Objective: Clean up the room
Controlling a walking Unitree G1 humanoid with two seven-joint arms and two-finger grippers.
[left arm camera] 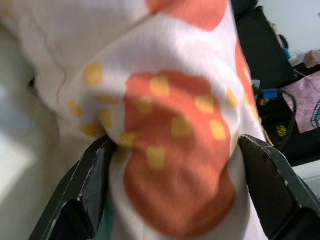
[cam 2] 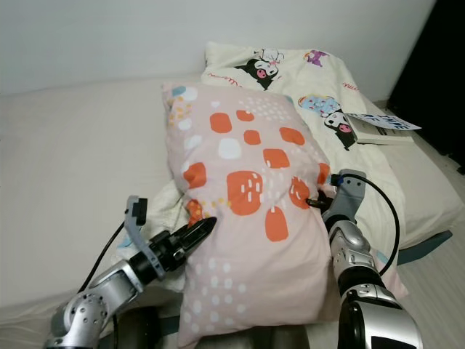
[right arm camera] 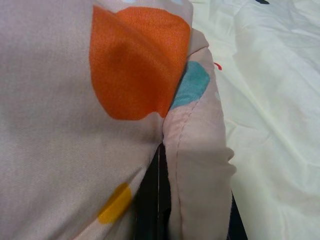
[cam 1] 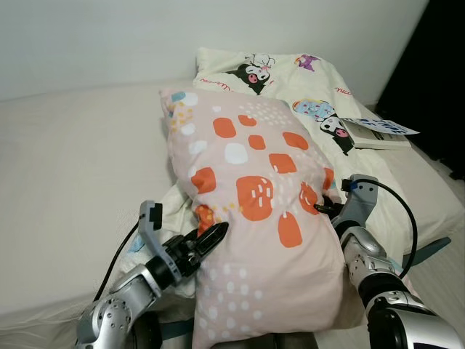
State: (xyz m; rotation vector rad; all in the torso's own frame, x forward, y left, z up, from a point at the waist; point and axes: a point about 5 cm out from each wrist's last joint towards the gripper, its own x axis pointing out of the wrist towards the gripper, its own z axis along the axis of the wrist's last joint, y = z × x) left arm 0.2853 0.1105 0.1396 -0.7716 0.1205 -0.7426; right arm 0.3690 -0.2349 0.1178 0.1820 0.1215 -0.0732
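Pink pillow (cam 1: 258, 218) lengthwise away from robot; left gripper (cam 1: 211, 240), right gripper (cam 1: 328, 209) clamping its sides

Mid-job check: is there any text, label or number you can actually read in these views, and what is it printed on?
None reads with confidence.
Book on the cartoon blanket: large blue cover letters, too blurred and angled to read.
Cartoon blanket: small red script beside the characters, too small to read.
Pink pillow, held between the left tool and right tool: only coloured spots, no text.
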